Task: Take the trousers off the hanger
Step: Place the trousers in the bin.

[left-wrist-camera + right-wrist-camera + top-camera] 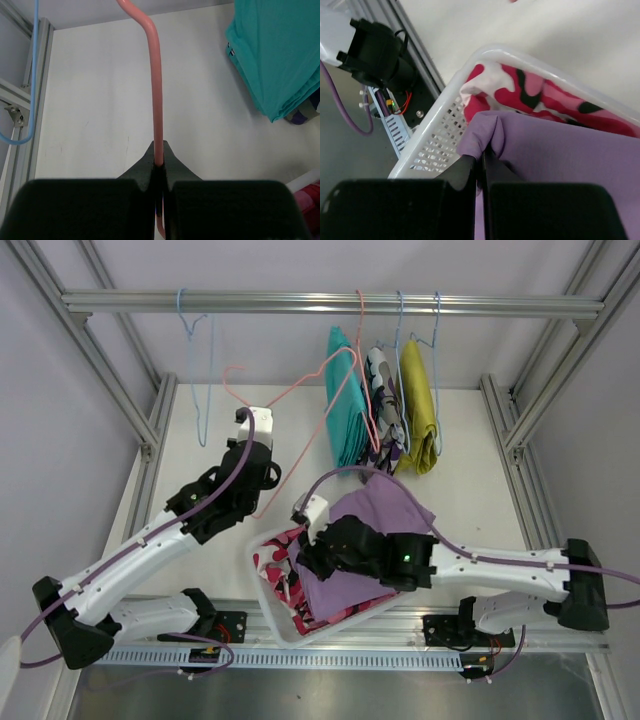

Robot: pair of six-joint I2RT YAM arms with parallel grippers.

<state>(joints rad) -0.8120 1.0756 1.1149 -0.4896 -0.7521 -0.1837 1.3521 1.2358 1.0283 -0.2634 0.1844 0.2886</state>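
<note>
While the left hand [159, 161] clamps the pink hanger [155, 75], the right hand [482, 157] pinches lilac shorts [570, 150] over the basket [432, 145] holding red-patterned shorts [545, 95]; teal shorts [345, 410], camouflage shorts [383, 380], mustard shorts [418, 400] hang far right.

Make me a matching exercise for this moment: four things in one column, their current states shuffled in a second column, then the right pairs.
Things:
1. lilac shorts
2. teal shorts
3. pink hanger
4. red-and-white shorts

States:
A. lying in the white basket, partly covered
B. pinched in the shut left pincer
C. hanging below the rail
D. pinched in the shut right pincer

Pairs: 1-D, 2-C, 3-B, 4-A
</note>
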